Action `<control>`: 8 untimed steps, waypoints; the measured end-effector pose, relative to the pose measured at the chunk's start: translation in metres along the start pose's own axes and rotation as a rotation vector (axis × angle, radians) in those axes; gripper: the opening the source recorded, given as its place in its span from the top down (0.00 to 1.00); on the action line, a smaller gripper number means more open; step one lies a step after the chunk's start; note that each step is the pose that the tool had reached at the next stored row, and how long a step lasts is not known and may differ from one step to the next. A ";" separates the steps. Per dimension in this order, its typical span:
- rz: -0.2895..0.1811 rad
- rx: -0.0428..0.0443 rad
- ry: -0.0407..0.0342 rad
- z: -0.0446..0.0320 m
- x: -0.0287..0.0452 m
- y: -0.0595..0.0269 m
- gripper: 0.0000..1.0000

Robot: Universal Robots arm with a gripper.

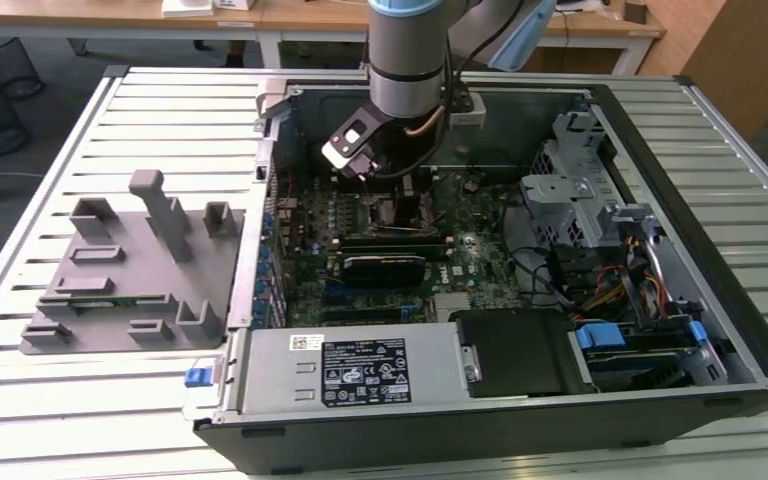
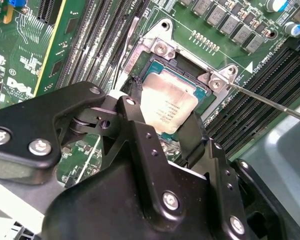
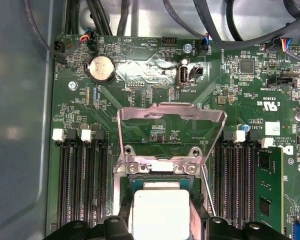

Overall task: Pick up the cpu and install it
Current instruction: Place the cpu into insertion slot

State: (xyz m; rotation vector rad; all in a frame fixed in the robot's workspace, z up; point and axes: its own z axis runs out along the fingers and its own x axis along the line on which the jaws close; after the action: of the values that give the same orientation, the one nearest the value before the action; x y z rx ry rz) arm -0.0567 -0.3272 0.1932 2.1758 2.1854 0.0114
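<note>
Got my pincer (image 2: pixel 164 117) pinching the cpu (image 3: pixel 160 210) by two edges, flat over the open socket (image 3: pixel 157 169), load plate (image 3: pixel 170 107) flipped up so the chip can seat, I reckon.

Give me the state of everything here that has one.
cpu, gripped at two edges; whether seated, unclear.
gripper, shut on the cpu.
load plate, raised.
socket lever, released.
computer case, side open.
</note>
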 end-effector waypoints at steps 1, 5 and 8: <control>0.002 0.0002 -0.0001 0.0001 0.0000 0.0002 0.47; 0.010 0.0006 -0.0007 0.0006 0.0000 0.0012 0.47; 0.013 0.0005 -0.0006 0.0008 0.0000 0.0013 0.47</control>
State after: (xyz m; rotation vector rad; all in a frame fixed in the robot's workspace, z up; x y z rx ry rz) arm -0.0554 -0.3272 0.1925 2.1897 2.1716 0.0107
